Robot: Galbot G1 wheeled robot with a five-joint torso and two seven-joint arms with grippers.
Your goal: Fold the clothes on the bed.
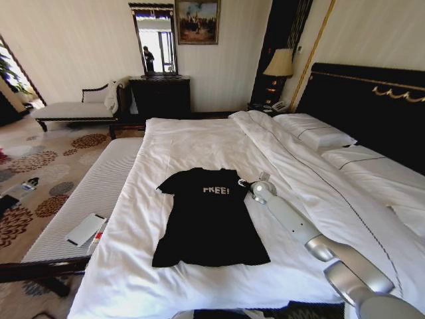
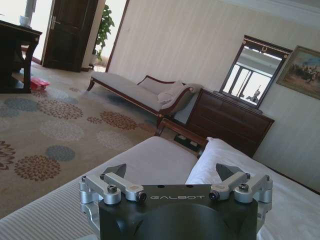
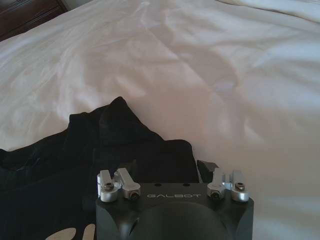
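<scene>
We see the bed [image 1: 219, 143] spread with its white duvet, its dark gold-trimmed headboard [image 1: 372, 106] along the right side and pillows [image 1: 317, 133] lined up beneath it. Along the bed's left edge runs a striped white bench [image 1: 80, 199] with a flat white device [image 1: 86, 229] lying on it. The black T-shirt [image 1: 209, 222] lies flat and unfolded on the duvet, nearer the foot edge than the far edge, collar toward the far edge and "FREE!" across the chest.

The right arm reaches from the near right corner over the duvet, and the right gripper [image 3: 167, 170] sits at the shirt's right sleeve (by the shoulder); its fingers stand apart, one over black fabric and the other just off the sleeve's edge above the white duvet, nothing clamped between them. The left gripper [image 2: 175, 175] hangs wide open and empty above the bench, facing a chaise [image 2: 140, 90] and dark dresser [image 2: 227, 120] across the room.
</scene>
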